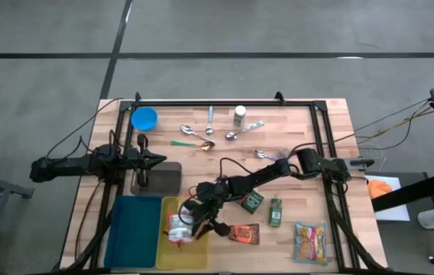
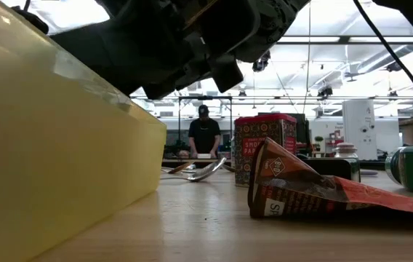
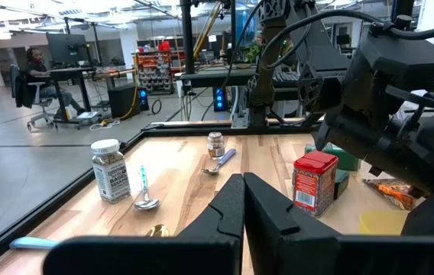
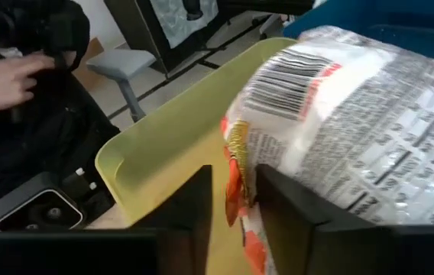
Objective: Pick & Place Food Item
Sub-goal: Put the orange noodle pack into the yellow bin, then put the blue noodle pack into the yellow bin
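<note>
From above, the right gripper (image 1: 194, 221) reaches over the yellow bin (image 1: 173, 256) at the table's near edge, just beside the blue bin (image 1: 129, 229). A white food packet (image 1: 177, 228) with a red-orange edge lies in the yellow bin under the fingers, which fits a drop-off into that bin. The left gripper (image 1: 156, 159) waits well apart, over a dark grey tray (image 1: 163, 177), fingers pressed together. Loose on the wood lie an orange-brown snack pouch (image 1: 244, 234), a green tin (image 1: 252, 202) and several spoons (image 1: 202, 137).

At table height, the yellow bin's wall (image 2: 54, 160) fills the near side, and the right arm's dark bulk hangs over its rim. The crumpled pouch (image 2: 315, 191) lies beside it, one end propped up.

The left wrist camera shows its own fingers (image 3: 228, 210) touching, holding nothing (an idle pose, I judge), with a red tin (image 3: 312, 180) beyond.

The right wrist camera shows the packet (image 4: 347, 130) resting inside the yellow bin (image 4: 163, 145). Its crimped edge sits in the narrow gap between the slightly parted fingers (image 4: 182, 210). The grip looks to be loosening; whether the pads touch the film I cannot tell.
</note>
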You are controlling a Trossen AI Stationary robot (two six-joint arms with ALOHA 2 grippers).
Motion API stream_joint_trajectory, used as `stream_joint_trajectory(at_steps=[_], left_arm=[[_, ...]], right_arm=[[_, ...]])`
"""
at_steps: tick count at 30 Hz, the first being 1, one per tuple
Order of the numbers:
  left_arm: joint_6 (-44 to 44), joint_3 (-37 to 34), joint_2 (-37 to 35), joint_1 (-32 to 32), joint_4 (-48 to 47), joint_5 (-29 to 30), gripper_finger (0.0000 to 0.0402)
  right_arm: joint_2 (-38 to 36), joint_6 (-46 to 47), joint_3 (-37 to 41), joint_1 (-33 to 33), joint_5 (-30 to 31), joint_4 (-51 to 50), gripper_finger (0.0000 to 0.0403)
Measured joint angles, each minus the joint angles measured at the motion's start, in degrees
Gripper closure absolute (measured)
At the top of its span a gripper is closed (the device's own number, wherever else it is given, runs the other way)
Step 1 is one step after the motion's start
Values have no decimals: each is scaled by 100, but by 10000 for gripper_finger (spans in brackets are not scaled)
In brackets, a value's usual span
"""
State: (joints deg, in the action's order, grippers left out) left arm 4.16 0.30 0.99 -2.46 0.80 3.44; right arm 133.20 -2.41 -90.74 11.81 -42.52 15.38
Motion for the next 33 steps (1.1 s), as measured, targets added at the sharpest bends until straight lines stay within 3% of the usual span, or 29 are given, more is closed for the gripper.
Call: stream_joint_trajectory(at_steps=[7,11,22,33], left_arm=[[-1,1,0,-2,0,-2,391],[-1,1,0,-1,0,-2,391],[0,0,-2,0,0,-2,391],[0,0,-2,-1,-1,-1,391]], right_arm=[[-101,-430,0,98,41,2,210],[-205,-649,0,133,123,-20,181],[-765,-903,2,144,833,-412,175],[-1417,-953,15,-29,1861,-1829,175]])
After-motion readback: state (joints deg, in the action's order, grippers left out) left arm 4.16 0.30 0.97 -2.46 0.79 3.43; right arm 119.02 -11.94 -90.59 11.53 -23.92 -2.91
